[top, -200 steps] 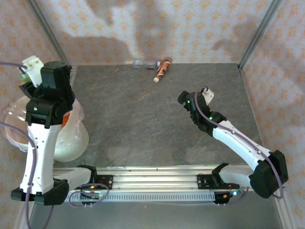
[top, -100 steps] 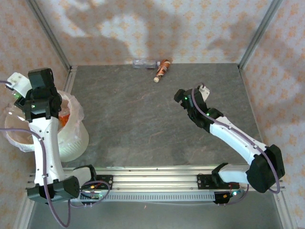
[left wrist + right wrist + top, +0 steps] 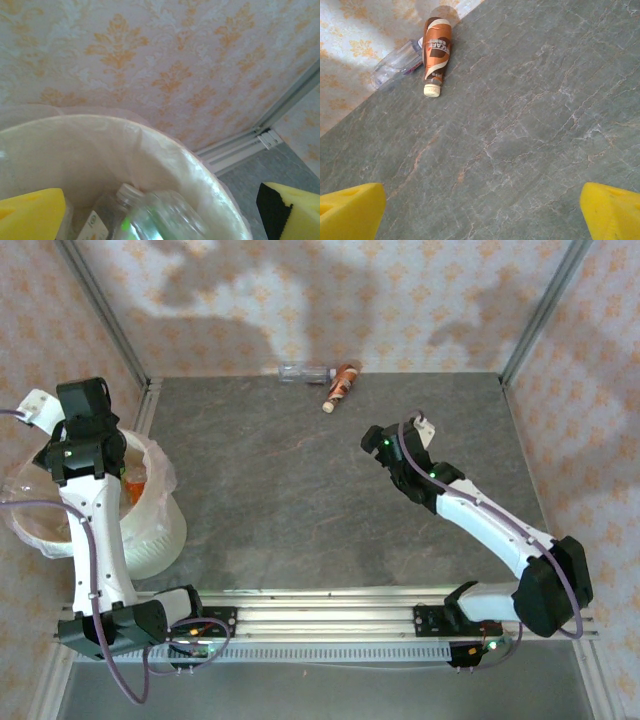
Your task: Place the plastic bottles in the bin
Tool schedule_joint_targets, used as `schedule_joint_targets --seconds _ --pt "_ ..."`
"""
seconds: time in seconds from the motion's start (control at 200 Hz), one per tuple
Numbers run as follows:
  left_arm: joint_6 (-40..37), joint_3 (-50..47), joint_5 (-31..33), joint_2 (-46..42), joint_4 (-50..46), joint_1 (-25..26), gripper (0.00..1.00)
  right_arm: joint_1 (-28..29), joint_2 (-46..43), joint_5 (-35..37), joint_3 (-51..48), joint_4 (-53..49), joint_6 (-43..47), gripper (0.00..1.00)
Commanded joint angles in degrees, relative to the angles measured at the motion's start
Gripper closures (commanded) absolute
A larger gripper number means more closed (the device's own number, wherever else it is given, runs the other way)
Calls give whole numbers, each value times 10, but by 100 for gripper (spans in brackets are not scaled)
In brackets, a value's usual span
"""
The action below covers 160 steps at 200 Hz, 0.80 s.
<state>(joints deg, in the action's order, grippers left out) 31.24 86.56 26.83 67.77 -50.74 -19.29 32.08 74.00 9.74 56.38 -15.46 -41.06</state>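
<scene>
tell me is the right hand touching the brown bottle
Apart. The right wrist view shows a wide stretch of bare table between the open right hand and the brown bottle.

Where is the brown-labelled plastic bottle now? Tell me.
In the top view the brown-labelled plastic bottle lies on its side at the far edge of the grey table, near the middle, just right of the clear plastic bottle by the back wall.
</scene>
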Motion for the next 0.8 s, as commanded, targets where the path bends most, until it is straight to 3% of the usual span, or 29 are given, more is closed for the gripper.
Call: schedule_joint_targets --seconds 0.0,0.195,0.27,0.385,0.65,0.796 --pt "9 15 -67 -9 3 -4 0 0 3 1 16 -12 1 0" --pt "20 33 -225 -2 8 -3 0 -1 4 1 13 -12 -1 0" --pt "24 45 -255 -7 12 18 0 -1 3 1 14 -9 4 0" --pt "22 67 -245 -14 23 96 0 0 2 1 16 4 28 0" --pt "31 61 -231 15 111 337 0 -3 -1 7 34 29 102 1" --pt "27 77 -246 70 146 405 0 -20 16 -8 50 31 119 1"
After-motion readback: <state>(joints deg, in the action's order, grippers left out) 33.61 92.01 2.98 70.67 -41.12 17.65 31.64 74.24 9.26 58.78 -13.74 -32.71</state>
